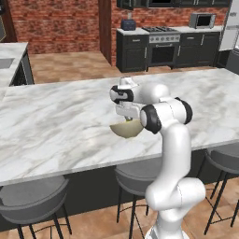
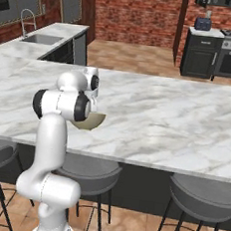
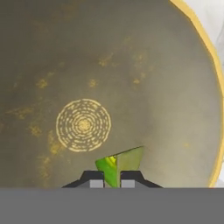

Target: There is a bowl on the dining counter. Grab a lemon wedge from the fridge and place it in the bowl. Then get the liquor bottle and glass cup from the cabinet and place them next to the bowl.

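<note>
While clenched on the lemon wedge (image 3: pixel 119 166), tool (image 3: pixel 112 178) over bowl (image 3: pixel 192 26), stools (image 1: pixel 135 177) below

Yellow-green lemon wedge (image 3: pixel 117 165) over tan bowl (image 3: pixel 131 65), on marble dining counter (image 1: pixel 56 116).

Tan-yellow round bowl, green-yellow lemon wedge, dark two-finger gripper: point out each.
tan-yellow round bowl (image 1: pixel 126 131): left base view, outer wall.
green-yellow lemon wedge (image 3: pixel 124 161): hand view, flat cut face.
dark two-finger gripper (image 3: pixel 111 180): hand view, between fingertips.
</note>
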Controlling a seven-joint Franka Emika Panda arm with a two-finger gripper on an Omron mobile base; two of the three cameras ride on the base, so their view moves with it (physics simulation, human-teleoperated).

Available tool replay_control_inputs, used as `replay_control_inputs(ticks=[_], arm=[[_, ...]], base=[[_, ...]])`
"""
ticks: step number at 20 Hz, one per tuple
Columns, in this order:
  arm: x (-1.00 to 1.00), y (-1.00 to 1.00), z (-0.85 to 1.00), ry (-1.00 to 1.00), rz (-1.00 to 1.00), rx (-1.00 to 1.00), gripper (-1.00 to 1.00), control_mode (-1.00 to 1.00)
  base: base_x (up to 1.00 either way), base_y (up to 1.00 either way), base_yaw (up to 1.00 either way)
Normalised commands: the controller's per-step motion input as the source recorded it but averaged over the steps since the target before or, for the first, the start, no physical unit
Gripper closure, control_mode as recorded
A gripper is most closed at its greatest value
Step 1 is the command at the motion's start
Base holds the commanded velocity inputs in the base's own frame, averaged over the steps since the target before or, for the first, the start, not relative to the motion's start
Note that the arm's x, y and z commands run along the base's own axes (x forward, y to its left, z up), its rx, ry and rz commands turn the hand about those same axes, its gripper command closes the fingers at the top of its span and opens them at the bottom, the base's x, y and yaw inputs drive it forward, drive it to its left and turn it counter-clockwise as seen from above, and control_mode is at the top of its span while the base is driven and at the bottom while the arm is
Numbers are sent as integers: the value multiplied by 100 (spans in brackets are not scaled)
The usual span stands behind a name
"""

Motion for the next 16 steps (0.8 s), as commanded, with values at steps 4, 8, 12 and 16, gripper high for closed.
replay_control_inputs(ticks=[4,8,12,16], arm=[[-32,0,4,0,0,0,100,-100],[-48,-1,20,0,0,0,100,-100],[-51,-4,26,-1,-1,0,100,-100],[-22,0,9,0,-3,0,100,-100]], base=[[0,0,0],[0,0,0],[0,0,0],[0,0,0]])
